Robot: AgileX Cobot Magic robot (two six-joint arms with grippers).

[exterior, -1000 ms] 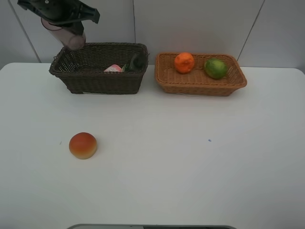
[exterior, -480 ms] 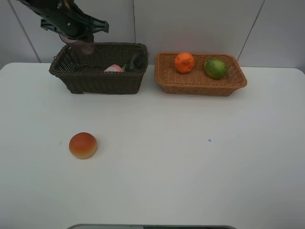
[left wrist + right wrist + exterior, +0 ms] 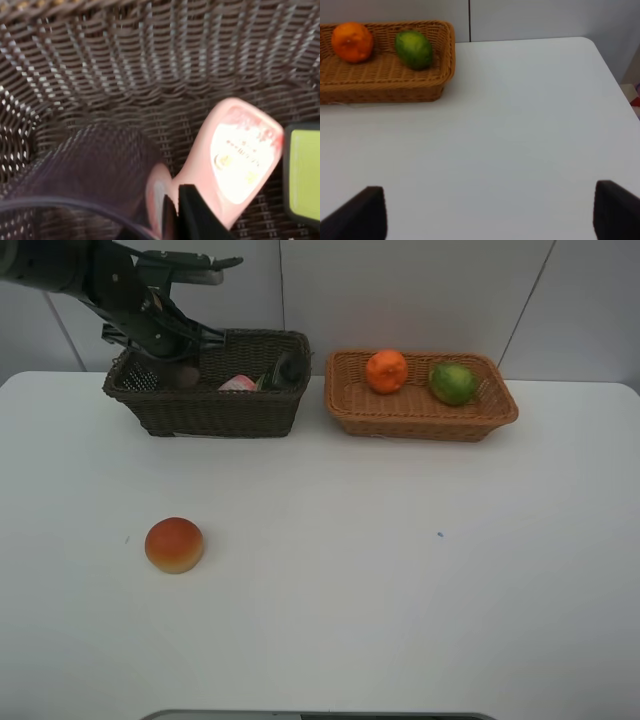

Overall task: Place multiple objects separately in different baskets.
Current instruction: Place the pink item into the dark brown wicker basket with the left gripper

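- A white table [image 3: 380,580] carries everything; behind it stands a pale panelled wall [image 3: 420,290] with thin dark seams.
- The left gripper [image 3: 175,368] is down inside the dark brown basket [image 3: 205,410] at its far left end, the arm reaching in over the back rim.
- Its jaws are closed on the translucent purple cup [image 3: 90,170], which the left wrist view shows low in the basket, close against the weave.
- Just beside the held cup lies the pink bottle [image 3: 235,155], label up, on the basket floor; past it, farther from the gripper, is the black bottle [image 3: 302,172] with a yellow-green label.
- The basket's woven walls close in around the gripper on the near sides.
- The right gripper [image 3: 485,215] hangs over bare table, its 2 fingertips [image 3: 360,212] spread wide with nothing between them.
- Ahead of it and well apart sits the light tan basket [image 3: 385,80], with the orange [image 3: 352,41] and the green lime [image 3: 413,49] side by side inside.
- The red-orange round fruit [image 3: 174,544] rests alone on the table, well in front of the dark basket and away from both grippers.
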